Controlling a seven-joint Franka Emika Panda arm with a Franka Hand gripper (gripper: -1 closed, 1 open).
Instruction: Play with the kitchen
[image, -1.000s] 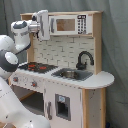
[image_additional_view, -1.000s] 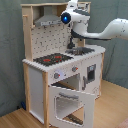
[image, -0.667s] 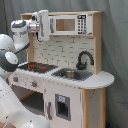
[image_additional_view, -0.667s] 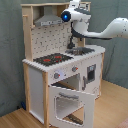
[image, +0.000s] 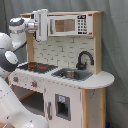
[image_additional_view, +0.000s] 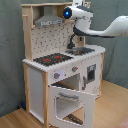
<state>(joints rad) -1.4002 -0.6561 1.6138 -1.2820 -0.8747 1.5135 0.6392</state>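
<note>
Gripper (image: 42, 25) has edged back from the kitchen (image: 65, 75) microwave (image: 67, 25), opening indiscernible, oven door (image_additional_view: 70, 102) hanging open.

The gripper (image: 42, 24) has moved a little back from the microwave (image: 71, 24); nothing else changed.

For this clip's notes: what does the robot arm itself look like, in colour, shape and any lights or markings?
The arm is glossy white, built of rounded, tubular segments with darker seams at the joints. In the second exterior view a round blue light glows on the head near the play kitchen's hood. In the first exterior view the white pincer looks boxy. No cables or lettering can be made out.
</note>
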